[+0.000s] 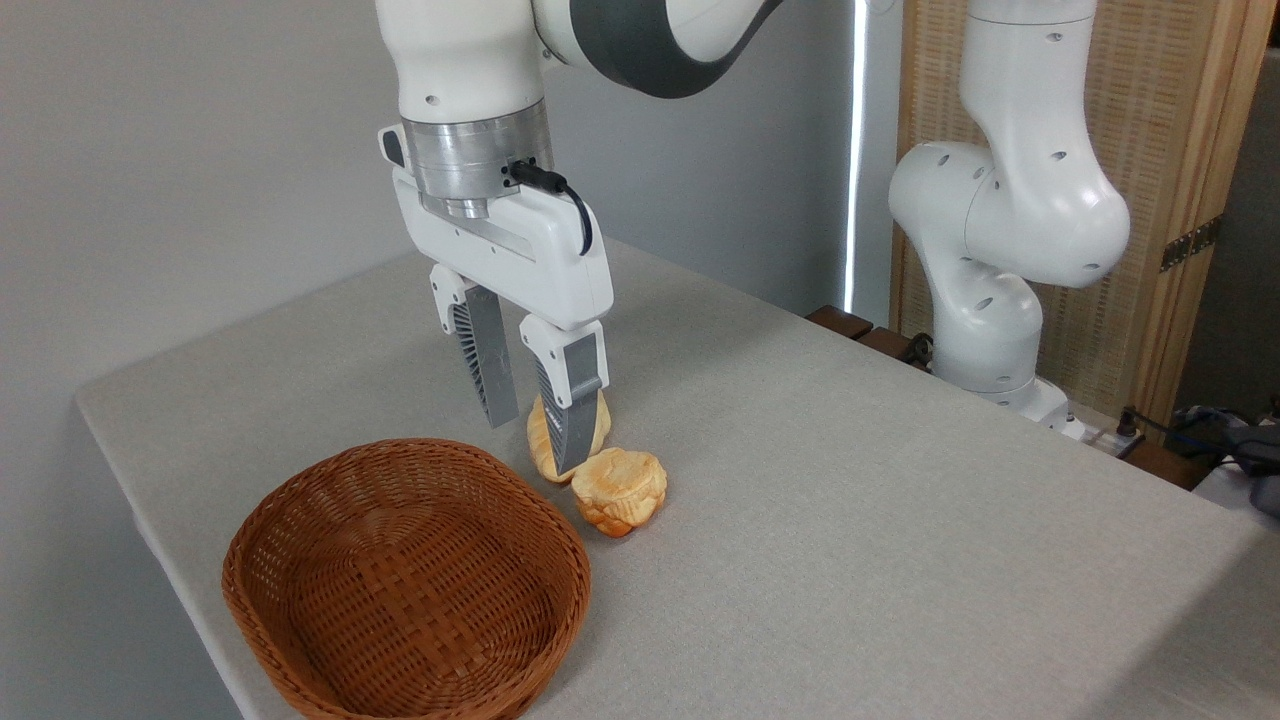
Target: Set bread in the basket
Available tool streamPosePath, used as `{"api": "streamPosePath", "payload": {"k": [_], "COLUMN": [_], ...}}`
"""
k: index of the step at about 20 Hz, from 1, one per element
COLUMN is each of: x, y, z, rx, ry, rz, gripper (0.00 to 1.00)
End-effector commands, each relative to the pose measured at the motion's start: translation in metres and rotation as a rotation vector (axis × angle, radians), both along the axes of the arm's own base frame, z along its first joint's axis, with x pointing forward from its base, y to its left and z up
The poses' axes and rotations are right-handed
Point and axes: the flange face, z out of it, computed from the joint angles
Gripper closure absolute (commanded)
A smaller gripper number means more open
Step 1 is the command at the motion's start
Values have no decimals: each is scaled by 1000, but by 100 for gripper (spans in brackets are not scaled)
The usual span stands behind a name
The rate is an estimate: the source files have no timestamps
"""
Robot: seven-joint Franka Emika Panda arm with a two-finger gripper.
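A grey cloth-covered table fills most of the frame, its near left corner rounded, with a plain pale wall behind and a wooden screen with woven panels at the right. The white Franka arm rises from its base at the table's far right edge, and its wrist section comes down from the top of the frame towards the table's middle left. Near the front left edge sits the basket, an oval of reddish-brown wicker, shallow and with nothing in it. The gripper points straight down just behind the basket's far rim, its two ribbed grey fingers spread apart with a clear gap between them and nothing held; the right-hand finger's tip hangs in front of a pale golden oval roll, which lies on the cloth partly hidden behind it. The fingertips do not touch the table; whether they touch the roll cannot be told. The bread, a small lumpy bun with a browned top, rests on the table just right of the basket's rim, touching or almost touching the roll, outside the basket and below and right of the fingers
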Motion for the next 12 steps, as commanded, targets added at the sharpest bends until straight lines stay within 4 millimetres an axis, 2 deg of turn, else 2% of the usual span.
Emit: {"api": "streamPosePath", "payload": {"k": [1,12], "x": [-3,-5], "y": [-1,-2], "z": [2,-1], "rx": [-13,-13], "ry": [18,44], "rz": [1,-6], "gripper": [0,0]}}
